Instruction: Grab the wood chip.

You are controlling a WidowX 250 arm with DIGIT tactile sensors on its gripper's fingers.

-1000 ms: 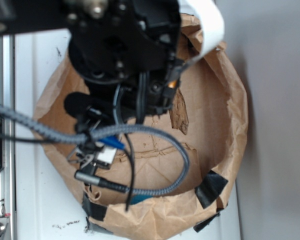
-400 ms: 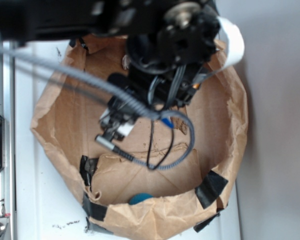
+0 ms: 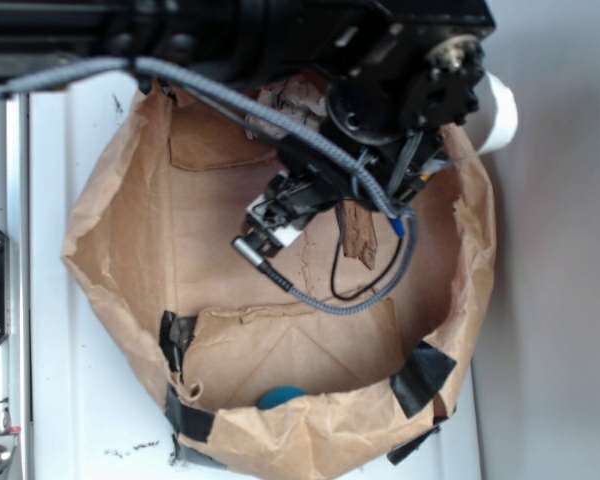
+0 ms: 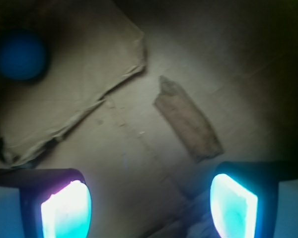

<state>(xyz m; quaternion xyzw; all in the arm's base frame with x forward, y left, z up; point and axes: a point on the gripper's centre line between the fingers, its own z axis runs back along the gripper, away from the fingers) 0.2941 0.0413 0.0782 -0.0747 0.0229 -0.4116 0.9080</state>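
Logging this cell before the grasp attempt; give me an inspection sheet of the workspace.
Surface: brown paper bin on a white table; loose paper flap on its floor.
Job's things: wood chip flat on the floor, untouched.
Clutter: blue ball near the wall.
Grippers: gripper open, above the floor, empty; chip ahead, nearer one finger.
Cables: grey braided cable looping into the bin.
Surroundings: black tape patches on the rim; white roll on the arm.
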